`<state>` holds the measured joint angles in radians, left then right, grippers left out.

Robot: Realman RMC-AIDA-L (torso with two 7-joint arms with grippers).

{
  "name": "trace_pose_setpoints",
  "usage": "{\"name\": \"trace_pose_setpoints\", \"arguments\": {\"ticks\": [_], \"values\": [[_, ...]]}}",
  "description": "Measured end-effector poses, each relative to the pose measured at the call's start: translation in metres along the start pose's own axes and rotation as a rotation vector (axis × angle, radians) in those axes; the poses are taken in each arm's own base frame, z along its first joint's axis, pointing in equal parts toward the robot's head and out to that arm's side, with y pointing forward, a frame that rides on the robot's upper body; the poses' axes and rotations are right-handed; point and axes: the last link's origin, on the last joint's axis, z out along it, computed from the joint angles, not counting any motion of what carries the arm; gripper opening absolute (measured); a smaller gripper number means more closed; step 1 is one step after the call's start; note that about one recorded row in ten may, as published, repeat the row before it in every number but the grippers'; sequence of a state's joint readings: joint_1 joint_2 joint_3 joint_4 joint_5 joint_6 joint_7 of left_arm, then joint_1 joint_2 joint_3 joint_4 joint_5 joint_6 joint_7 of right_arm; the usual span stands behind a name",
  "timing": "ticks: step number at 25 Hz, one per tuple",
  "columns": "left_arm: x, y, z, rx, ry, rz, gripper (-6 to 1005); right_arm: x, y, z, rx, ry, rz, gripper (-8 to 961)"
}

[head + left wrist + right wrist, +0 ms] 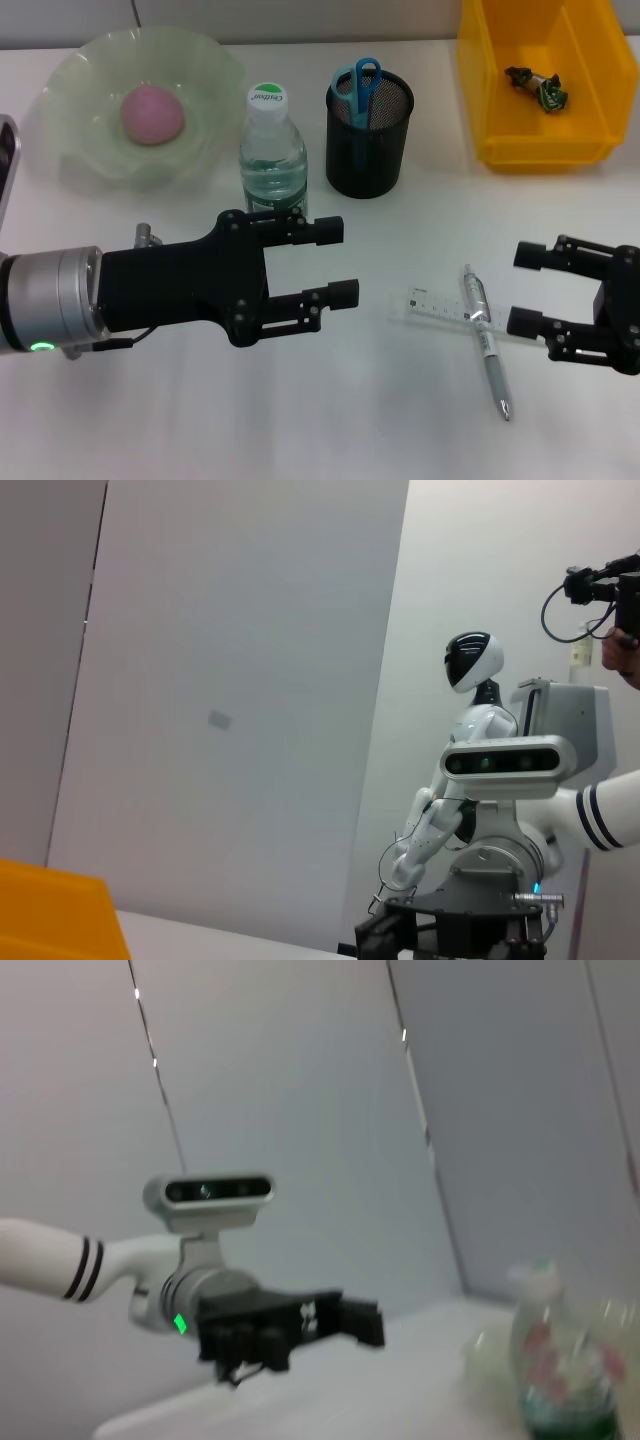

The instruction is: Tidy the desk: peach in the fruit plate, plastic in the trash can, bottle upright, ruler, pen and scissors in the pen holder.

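Left gripper [335, 262] partly open over the white desk [300, 420], just in front of the upright bottle [272, 150]; right gripper [530, 290] wide, empty, beside the pen [486, 340] crossing the ruler [440, 306]. Beyond: scissors [360, 85] in the pen holder [368, 135], peach [152, 113] in the plate [90, 70], plastic [538, 87] in the yellow bin [590, 140]. Plain grey walls [230, 680] and another robot [470, 770] behind.

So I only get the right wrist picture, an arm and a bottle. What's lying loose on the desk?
Observer: A pen lies across a ruler on the table, close to the right gripper.
Operator: Is that gripper holding anything?
Observer: No, it is open and empty; the left gripper, in front of the bottle, is partly open.
Operator: And the peach?
Observer: The peach sits in the green plate.
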<state>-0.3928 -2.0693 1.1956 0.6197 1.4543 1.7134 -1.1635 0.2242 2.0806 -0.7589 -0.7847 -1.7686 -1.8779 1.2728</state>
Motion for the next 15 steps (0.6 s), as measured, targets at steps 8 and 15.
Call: {"name": "trace_pose_setpoints", "arguments": {"ticks": [8, 15], "values": [[-0.009, 0.004, -0.002, 0.013, 0.007, -0.031, 627, -0.034, -0.013, 0.004, -0.042, 0.229, 0.1, 759], [-0.016, 0.008, -0.003, 0.018, 0.01, -0.06, 627, -0.083, -0.031, 0.022, -0.024, 0.468, 0.082, 760]]}}
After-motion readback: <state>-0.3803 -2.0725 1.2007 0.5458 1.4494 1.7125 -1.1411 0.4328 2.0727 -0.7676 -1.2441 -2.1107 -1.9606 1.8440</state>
